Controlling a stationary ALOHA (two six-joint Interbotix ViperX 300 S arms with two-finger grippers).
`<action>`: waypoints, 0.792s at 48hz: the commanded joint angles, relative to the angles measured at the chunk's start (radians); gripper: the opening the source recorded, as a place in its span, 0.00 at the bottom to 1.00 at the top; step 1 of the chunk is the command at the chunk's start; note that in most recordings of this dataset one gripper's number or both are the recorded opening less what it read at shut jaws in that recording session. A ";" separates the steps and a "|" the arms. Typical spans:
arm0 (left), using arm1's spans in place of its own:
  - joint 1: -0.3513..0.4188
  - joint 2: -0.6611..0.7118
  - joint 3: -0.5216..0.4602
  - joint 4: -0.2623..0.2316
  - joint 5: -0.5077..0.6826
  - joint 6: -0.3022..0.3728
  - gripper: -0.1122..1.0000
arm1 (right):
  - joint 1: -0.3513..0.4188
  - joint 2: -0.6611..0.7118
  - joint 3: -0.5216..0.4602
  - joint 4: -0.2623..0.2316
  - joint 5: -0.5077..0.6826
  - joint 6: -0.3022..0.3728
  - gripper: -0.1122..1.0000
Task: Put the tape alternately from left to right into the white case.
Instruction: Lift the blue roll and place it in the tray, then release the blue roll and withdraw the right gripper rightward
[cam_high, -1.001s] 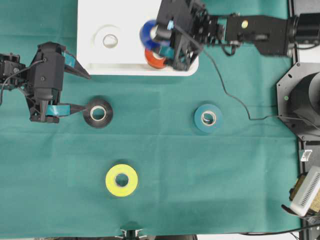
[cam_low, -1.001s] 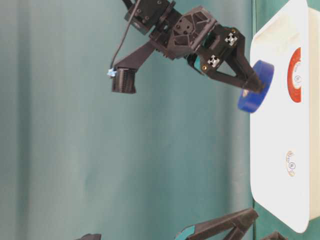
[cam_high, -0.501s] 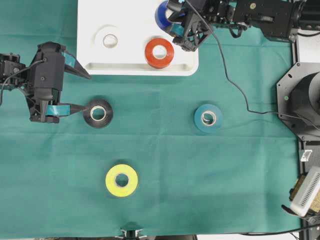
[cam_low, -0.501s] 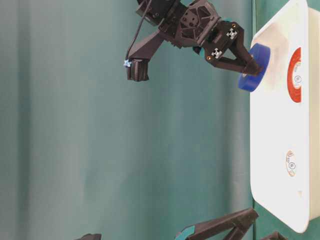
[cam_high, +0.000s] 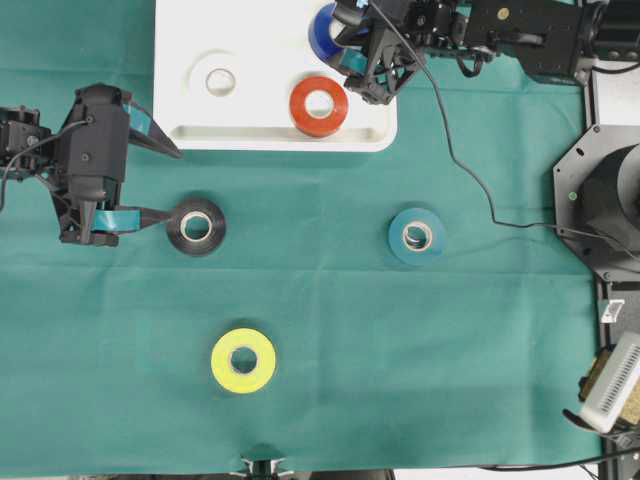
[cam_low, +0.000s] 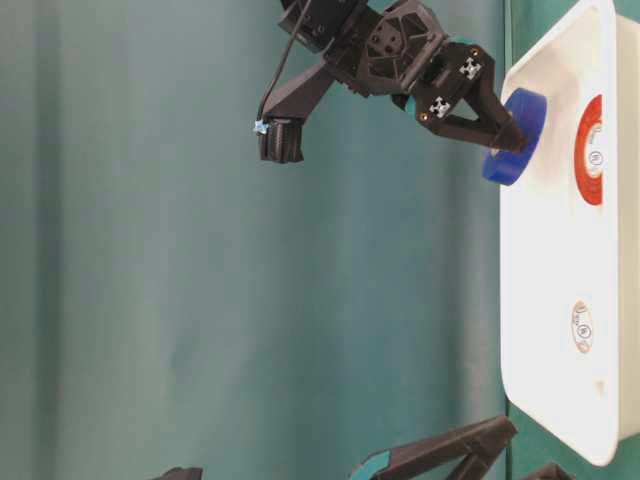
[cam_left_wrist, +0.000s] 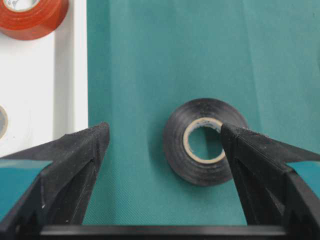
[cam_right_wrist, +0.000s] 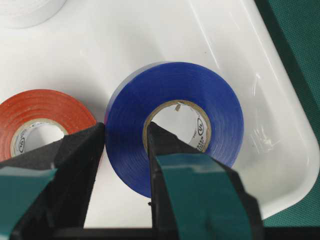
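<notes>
My right gripper (cam_high: 340, 35) (cam_right_wrist: 125, 131) is shut on the blue tape (cam_high: 322, 30) (cam_right_wrist: 172, 95), one finger through its core. The roll hangs tilted over the back right corner of the white case (cam_high: 190, 135) (cam_low: 560, 300) (cam_right_wrist: 240, 65). A red roll (cam_high: 318, 105) (cam_right_wrist: 35, 107) and a white roll (cam_high: 220, 77) lie flat in the case. On the cloth lie a black roll (cam_high: 197, 226) (cam_left_wrist: 205, 142), a teal roll (cam_high: 416, 236) and a yellow roll (cam_high: 243, 361). My left gripper (cam_high: 172, 185) (cam_left_wrist: 164, 130) is open, one fingertip over the black roll's edge.
The green cloth covers the table. The right arm's cable (cam_high: 470, 180) trails over the cloth past the teal roll. A black round base (cam_high: 610, 215) and a white device (cam_high: 612, 385) stand at the right edge.
My right gripper carried the blue roll from above the red roll toward the case's back right corner, then barely moved. The left arm stayed still.
</notes>
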 joint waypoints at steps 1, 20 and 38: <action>-0.003 -0.017 -0.014 0.000 -0.006 -0.002 0.76 | -0.002 -0.014 -0.009 -0.002 -0.008 0.002 0.02; -0.003 -0.017 -0.012 0.000 -0.005 -0.002 0.76 | -0.006 -0.014 -0.003 -0.002 -0.011 -0.002 0.10; -0.011 -0.017 -0.017 0.000 -0.006 -0.002 0.76 | -0.005 -0.014 0.000 -0.002 -0.011 0.002 0.68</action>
